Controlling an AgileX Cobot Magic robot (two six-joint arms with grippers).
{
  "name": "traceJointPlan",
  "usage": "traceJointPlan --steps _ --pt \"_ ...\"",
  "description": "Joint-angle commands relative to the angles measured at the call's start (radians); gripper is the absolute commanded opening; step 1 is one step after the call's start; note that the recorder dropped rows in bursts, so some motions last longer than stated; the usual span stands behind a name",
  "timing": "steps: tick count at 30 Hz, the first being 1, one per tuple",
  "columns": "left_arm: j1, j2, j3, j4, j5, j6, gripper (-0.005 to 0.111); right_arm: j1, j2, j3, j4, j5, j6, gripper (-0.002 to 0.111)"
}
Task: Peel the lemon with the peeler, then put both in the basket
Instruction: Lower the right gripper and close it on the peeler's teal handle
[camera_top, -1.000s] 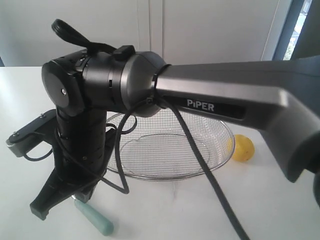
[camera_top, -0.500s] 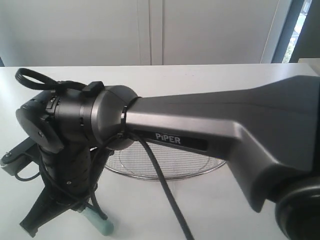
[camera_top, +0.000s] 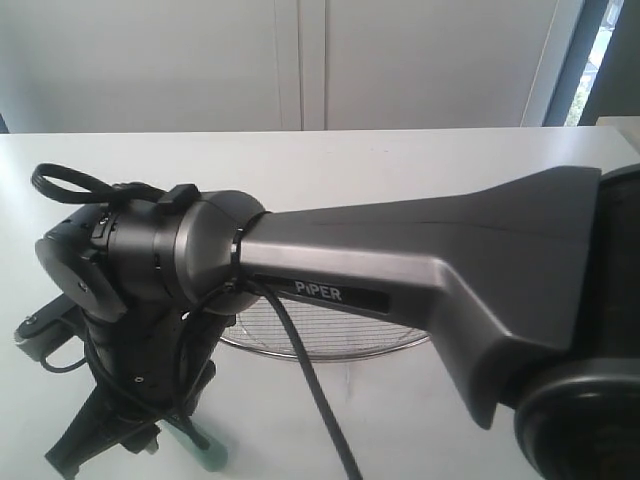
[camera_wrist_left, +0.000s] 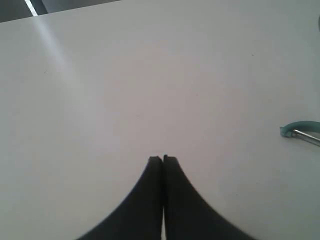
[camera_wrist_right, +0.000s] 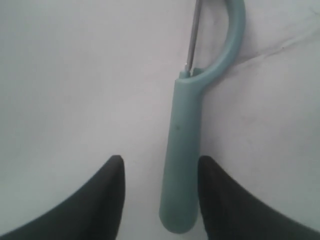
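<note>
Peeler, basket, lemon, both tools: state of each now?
peeler: lying flat on the table, not clamped.
basket: upright on the table, mostly hidden by the right arm.
lemon: not visible in any view.
left tool: shut, empty, above the table.
right tool: open, fingers either side of the peeler handle.

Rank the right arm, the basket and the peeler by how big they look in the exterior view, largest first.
1. Right arm: fills most of the view, partly from nearness to the camera.
2. Basket: only a strip shows below the arm.
3. Peeler: only its handle end shows.
</note>
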Motion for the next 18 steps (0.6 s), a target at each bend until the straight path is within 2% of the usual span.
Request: traceJointPlan --steps 1,18 --pt "-0.006 -0.004 0.004 0.002 0.004 0.003 0.000 -0.001 -0.001 -0.002 -0.014 -0.024 0.000 0.047" --pt "-0.006 -0.004 0.004 0.002 0.004 0.003 0.000 -0.001 0.004 0.023 -0.031 -0.002 0.000 0.047"
